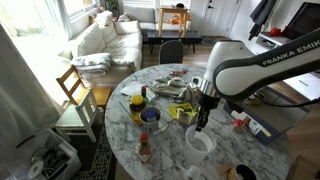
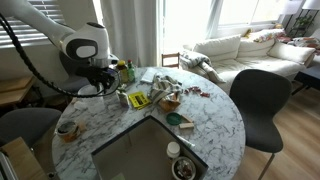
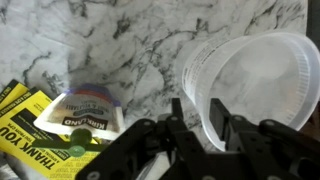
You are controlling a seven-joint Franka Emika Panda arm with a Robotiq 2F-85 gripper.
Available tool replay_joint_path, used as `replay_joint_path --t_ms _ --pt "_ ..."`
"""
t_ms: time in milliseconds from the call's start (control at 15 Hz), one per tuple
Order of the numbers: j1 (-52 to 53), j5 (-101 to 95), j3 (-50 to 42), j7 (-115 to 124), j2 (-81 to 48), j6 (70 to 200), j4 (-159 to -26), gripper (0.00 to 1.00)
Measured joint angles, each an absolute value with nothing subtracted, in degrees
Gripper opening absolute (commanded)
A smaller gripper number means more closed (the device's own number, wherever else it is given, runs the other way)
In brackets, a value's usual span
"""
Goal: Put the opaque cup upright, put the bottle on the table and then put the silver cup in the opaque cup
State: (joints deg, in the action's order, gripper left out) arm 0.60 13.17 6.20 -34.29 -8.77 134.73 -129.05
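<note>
The opaque cup point(image 3: 250, 80) is white plastic and stands upright on the marble table, mouth up. It also shows in both exterior views point(image 1: 200, 143) point(image 2: 92, 90). My gripper point(image 3: 198, 115) is right above its near rim, with the two fingers partly open. My gripper also shows in both exterior views point(image 1: 203, 120) point(image 2: 100, 80). A small bluish-grey cup point(image 1: 150, 116), probably the silver cup, stands further along the table. A dark bottle point(image 1: 143, 92) stands beside a yellow container point(image 1: 137, 106).
Yellow packets point(image 3: 30, 115) point(image 1: 182, 112) lie next to the white cup. A small sauce bottle point(image 1: 145, 149), food wrappers point(image 2: 165, 95), a green tin point(image 2: 173, 120) and small cups point(image 2: 68, 128) crowd the round table point(image 1: 170, 160). Chairs point(image 1: 172, 50) point(image 2: 258, 100) stand round it.
</note>
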Motion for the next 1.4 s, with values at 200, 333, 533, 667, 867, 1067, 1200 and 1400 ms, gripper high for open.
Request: replay_joint_path --t_ms 200,333,533,667,867,1067,1200,1400 --pt "0.84 12.82 6.41 -34.54 -8.07 134.78 -127.88 0.91" --pt "1.03 12.61 6.68 -34.79 -6.96 134.78 -126.75 1.0" --pt "1.69 12.16 7.1 -35.33 -5.35 134.64 -123.78 1.0" --pt "2.31 12.31 7.37 -35.34 -5.56 134.1 -120.66 1.0" --pt "2.73 14.13 8.13 -38.23 -7.95 133.09 -115.8 1.0" --pt "2.8 14.48 8.25 -39.29 -9.59 132.92 -114.12 1.0" --pt "2.8 14.48 8.25 -39.43 -9.89 132.92 -113.97 1.0" --pt "2.8 14.47 8.26 -39.17 -9.96 133.04 -113.91 1.0"
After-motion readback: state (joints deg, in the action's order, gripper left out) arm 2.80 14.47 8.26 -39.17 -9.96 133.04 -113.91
